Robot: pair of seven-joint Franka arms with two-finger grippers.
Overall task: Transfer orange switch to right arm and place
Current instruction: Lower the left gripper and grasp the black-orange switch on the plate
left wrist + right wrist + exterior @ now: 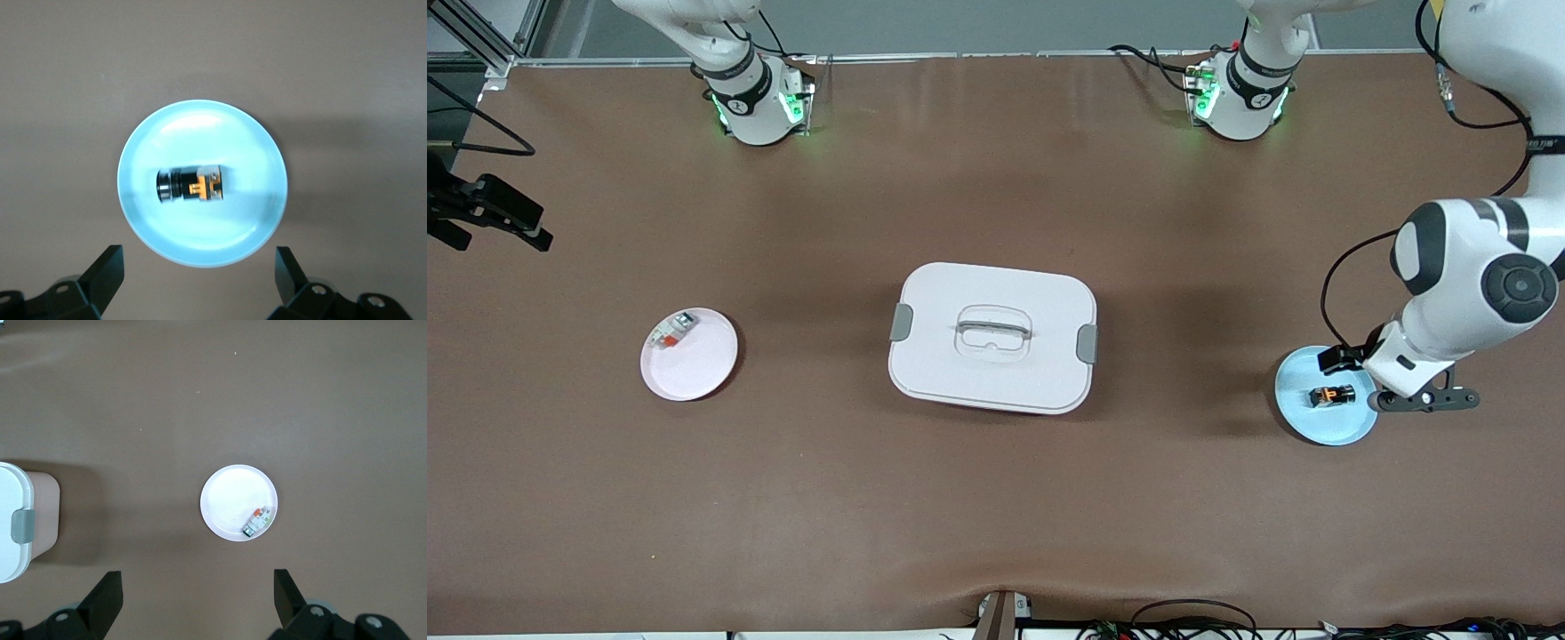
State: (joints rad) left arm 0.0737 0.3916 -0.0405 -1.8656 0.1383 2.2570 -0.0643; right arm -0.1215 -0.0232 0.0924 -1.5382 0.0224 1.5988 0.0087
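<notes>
The orange switch (1332,396) (191,185), a tiny black part with an orange middle, lies on its side in the middle of a light blue plate (1303,418) (200,123) at the left arm's end of the table. My left gripper (1356,364) (199,280) hangs open well above the table beside the plate's rim, with nothing between its fingers. My right gripper (199,600) waits open and empty, high over the right arm's end of the table. Only black parts of it (511,218) show at the front view's edge.
A pink plate (698,378) (227,490) at the right arm's end holds a small white-and-red part (673,331) (257,520). A white lidded box (992,373) (10,520) with grey clips and a handle stands mid-table. Cables run along the table's nearest edge.
</notes>
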